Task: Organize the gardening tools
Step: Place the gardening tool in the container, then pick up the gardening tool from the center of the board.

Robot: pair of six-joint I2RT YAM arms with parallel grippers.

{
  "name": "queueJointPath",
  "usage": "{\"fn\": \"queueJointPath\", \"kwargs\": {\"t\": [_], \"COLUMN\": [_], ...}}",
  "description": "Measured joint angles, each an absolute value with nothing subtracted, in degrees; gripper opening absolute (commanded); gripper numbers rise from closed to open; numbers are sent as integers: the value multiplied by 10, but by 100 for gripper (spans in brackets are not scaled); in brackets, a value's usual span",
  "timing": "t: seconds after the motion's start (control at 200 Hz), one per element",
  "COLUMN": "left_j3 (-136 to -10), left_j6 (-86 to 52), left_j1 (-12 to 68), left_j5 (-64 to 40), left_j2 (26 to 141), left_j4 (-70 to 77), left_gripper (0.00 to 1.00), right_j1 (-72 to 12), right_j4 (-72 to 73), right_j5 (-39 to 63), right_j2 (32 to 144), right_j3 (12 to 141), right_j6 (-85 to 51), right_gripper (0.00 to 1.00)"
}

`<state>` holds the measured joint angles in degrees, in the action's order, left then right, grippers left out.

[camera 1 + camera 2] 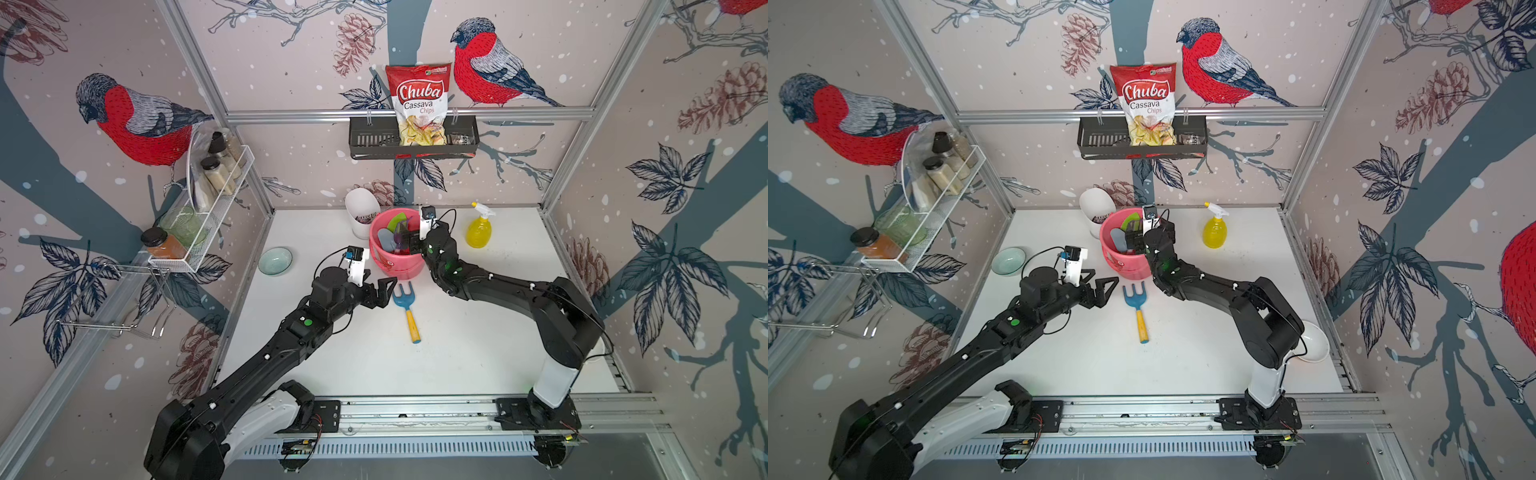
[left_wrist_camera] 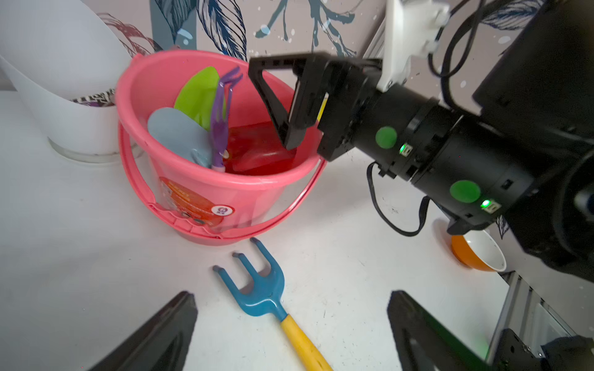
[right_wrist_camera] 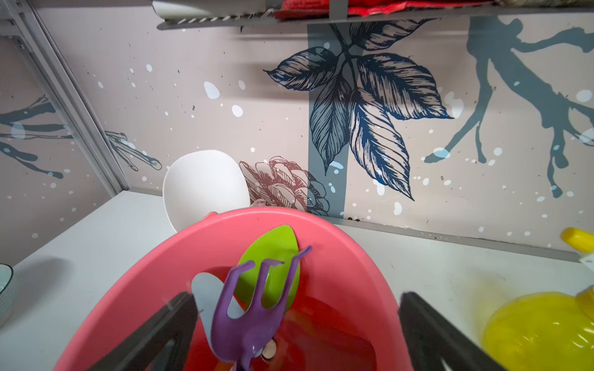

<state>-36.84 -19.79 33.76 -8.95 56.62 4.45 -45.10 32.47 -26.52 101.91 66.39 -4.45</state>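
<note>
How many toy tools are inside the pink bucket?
4, all in the pink bucket: green spade, light-blue trowel, purple rake standing heads-up, red shovel lying low. More could hide underneath.

The right pincer [image 3: 295,295], jaws spread wide, is reaching into the mouth of the pink bucket [image 1: 399,268] and taking up its right side. The purple rake [image 3: 247,321], green spade [image 3: 273,257], light-blue trowel [image 2: 175,131] and red shovel [image 2: 257,151] are crowding the rest of the inside. The right arm [image 1: 498,286] is stretching across the bench [image 1: 457,357] on the bucket's right. A white container [image 1: 362,208] is standing just beside the bucket's far-left side, narrowing that gap. The blue fork [image 1: 406,297] is lying unobstructed just in front of the bucket, with the wide-spread left pincer [image 1: 382,291] just beside it. Bare bench is lying in front of the fork and all round the yellow spray bottle [image 1: 480,228].
</note>
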Motion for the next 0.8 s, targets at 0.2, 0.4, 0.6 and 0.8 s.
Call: {"fn": "queueJointPath", "kwargs": {"t": [0.2, 0.4, 0.6, 0.8], "left_j3": [-367, -369, -419, -465], "left_j6": [-253, -333, -397, -444], "left_j1": [398, 423, 451, 474], "left_j5": [-54, -30, -28, -24], "left_j2": [620, 701, 794, 864], "left_j4": [50, 54, 44, -2], "left_gripper": [93, 86, 84, 82], "right_j1": [-451, -448, -442, -430], "right_j4": [298, 206, 115, 54], "right_j5": [-287, -297, -300, -300], "right_j2": [943, 832, 723, 637], "right_j3": [643, 607, 565, 528], "right_j6": [-66, -109, -151, -173], "right_gripper": [100, 100, 100, 100]}}
